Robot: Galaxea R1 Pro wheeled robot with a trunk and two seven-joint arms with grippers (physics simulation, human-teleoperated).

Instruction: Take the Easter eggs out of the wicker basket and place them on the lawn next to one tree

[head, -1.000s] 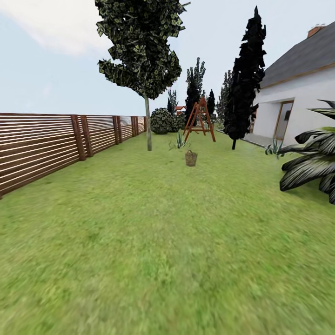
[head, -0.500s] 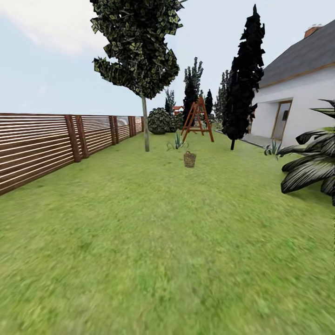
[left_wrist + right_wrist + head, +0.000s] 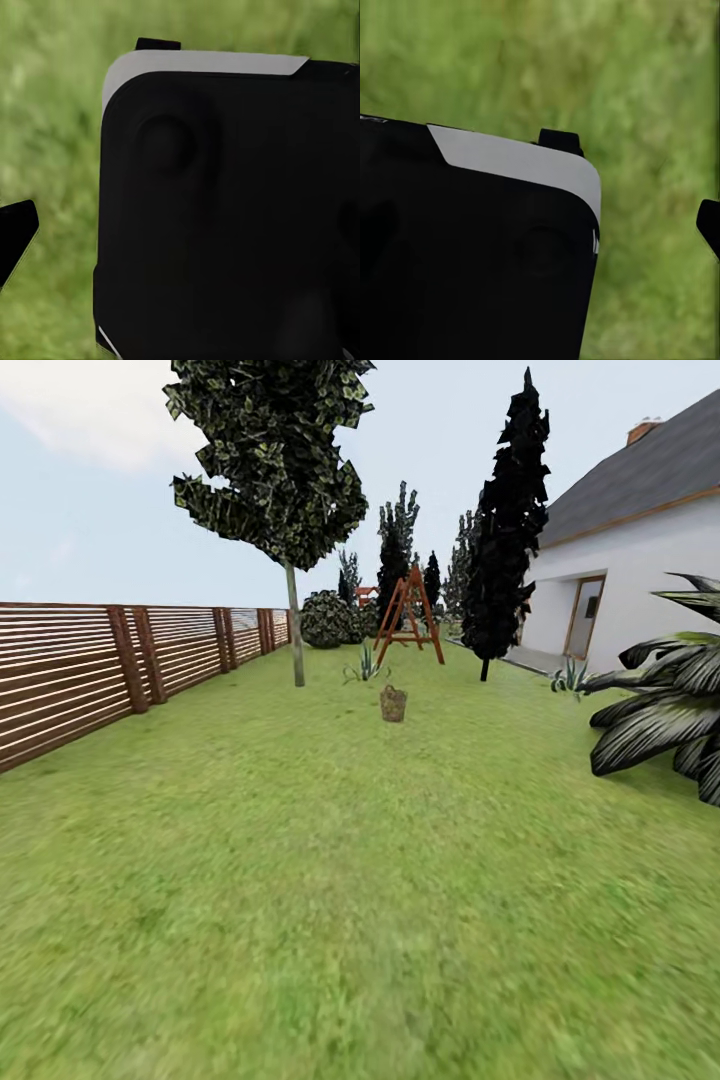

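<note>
Wicker basket far off on the lawn

The wicker basket [image 3: 393, 703] stands mid-lawn [image 3: 330, 880], near 1 slim-trunked tree [image 3: 296, 640], the fence [image 3: 110, 660] beyond it. Each wrist view has dark robot casing over blurred grass; I cannot tell either gripper's opening or hold.

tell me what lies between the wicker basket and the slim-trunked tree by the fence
In the head view, bare lawn lies between the wicker basket and the tree. A small spiky plant stands just beyond that stretch.
</note>
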